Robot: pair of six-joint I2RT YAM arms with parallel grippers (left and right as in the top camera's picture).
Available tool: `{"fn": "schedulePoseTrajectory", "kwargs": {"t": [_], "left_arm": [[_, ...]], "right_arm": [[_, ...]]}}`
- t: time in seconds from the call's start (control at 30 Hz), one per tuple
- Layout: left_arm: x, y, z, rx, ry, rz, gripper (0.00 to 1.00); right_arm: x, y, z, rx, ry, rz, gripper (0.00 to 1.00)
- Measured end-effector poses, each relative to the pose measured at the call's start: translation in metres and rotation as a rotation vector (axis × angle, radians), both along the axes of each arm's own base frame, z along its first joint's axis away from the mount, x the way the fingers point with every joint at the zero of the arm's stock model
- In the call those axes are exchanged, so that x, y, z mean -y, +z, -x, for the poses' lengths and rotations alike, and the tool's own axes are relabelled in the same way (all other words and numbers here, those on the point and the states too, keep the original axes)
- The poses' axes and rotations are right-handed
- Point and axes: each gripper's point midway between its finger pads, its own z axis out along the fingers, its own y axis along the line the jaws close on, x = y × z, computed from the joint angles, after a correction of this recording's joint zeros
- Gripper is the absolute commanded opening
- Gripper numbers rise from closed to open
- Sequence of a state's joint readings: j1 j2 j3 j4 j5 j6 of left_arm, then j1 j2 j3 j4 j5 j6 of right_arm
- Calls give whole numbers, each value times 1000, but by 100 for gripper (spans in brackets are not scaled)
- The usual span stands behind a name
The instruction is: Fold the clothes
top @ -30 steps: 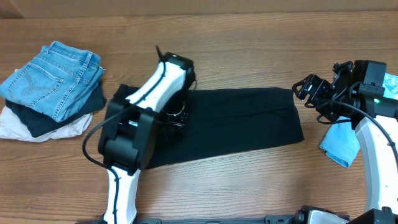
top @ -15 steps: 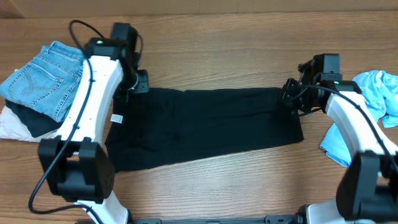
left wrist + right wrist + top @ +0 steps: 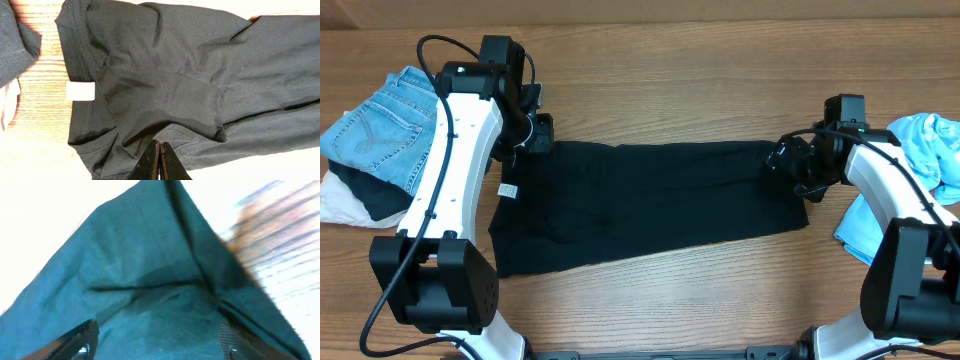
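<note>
Arms both reach out to opposite ends of black trousers (image 3: 650,200): left pincer (image 3: 159,159) closed at their edge, right pincer (image 3: 157,340) wide open.

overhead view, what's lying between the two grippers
The black trousers fill that stretch, spread out from the left gripper at one end to the right gripper at the other. The overhead view shows it.
</note>
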State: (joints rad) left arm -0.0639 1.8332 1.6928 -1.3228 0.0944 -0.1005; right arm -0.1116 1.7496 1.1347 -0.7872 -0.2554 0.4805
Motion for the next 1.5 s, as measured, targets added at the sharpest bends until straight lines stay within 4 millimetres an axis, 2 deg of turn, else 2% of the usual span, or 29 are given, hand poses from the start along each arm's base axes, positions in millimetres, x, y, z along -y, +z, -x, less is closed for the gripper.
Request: {"fn": "schedulePoseTrajectory", "kwargs": {"t": [0.07,0.17,0.23,0.3,0.4,0.43,0.5,0.53,0.63,0.67,0.9,1.03,1.13,1.17,1.2,1.23,1.43,1.5], "left_arm": [[0,0,0,0,0,0,4],[0,0,1,-5,0,0,4],[0,0,2,-9,0,-1,4],[0,0,2,-9,0,0,4],[0,0,3,-10,0,-1,4],[0,0,3,-12,0,0,4],[1,0,3,-12,0,3,4],[1,0,3,-12,-1,6,4],[2,0,3,-13,-1,10,4],[2,0,3,-14,-1,11,4],[2,0,6,-23,-1,10,4],[2,0,3,-11,-2,14,4],[3,0,1,-3,-2,15,5],[3,0,0,-2,-2,15,5],[3,0,0,-1,-2,15,5],[3,0,0,-1,-2,15,5],[3,0,0,-1,-2,16,6],[3,0,0,0,-2,16,6]], "right_arm": [[2,-1,-4,4,-36,1,72],[3,-11,-4,-27,-77,-7,58],[4,-17,-3,-46,-95,-6,55],[4,-18,-4,-49,-105,-7,54],[4,-19,-2,-60,-118,-7,67],[4,-19,-1,-66,-122,-8,68],[4,-20,1,-78,-138,-13,63],[4,-21,2,-83,-150,-15,54],[4,-22,0,-74,-164,-17,8],[5,-21,-6,-51,-170,-16,4],[7,-10,-27,71,-31,24,4],[5,29,-43,239,112,66,4],[11,43,-35,240,163,127,7],[14,41,-29,212,167,145,12],[17,37,-21,177,169,166,22],[23,34,-15,145,170,197,52],[36,27,1,60,138,264,52],[34,29,-5,84,107,243,27]]}}
